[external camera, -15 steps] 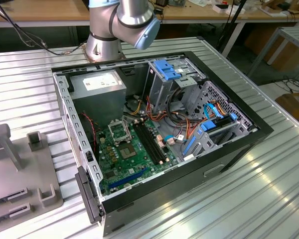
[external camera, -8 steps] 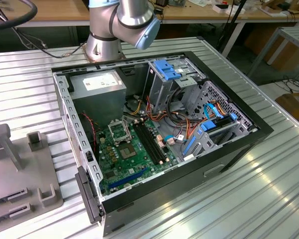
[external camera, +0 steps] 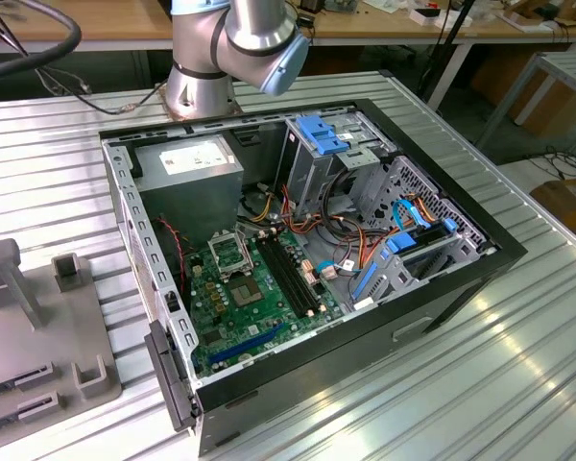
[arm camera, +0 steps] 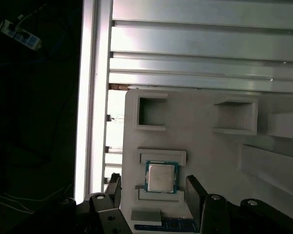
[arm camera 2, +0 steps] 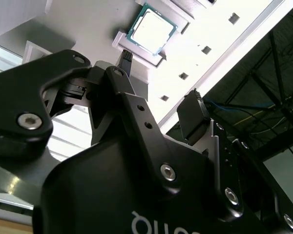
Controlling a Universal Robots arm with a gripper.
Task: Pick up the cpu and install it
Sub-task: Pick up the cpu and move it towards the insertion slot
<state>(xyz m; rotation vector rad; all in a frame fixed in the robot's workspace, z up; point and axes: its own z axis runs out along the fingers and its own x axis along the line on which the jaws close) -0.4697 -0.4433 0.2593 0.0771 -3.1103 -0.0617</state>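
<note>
While the gripper (arm camera: 153,179) hovers spread wide over the white tray (arm camera: 195,131) (nothing held), the cpu (arm camera: 161,176) sits in its recess, ribbed metal table (arm camera: 185,53) underneath.

One cpu (arm camera: 161,177); one claw (arm camera: 155,191) with two fingers (arm camera: 195,195); one robot arm (external camera: 240,38); one open computer case (external camera: 317,373) on the desk (external camera: 461,408), holding one green motherboard (external camera: 221,307), one grey power supply box (external camera: 187,163) and one silver socket frame (external camera: 232,252); one grey fixture tray (external camera: 19,351), with two square pockets (arm camera: 151,113) in the first wrist view.
</note>
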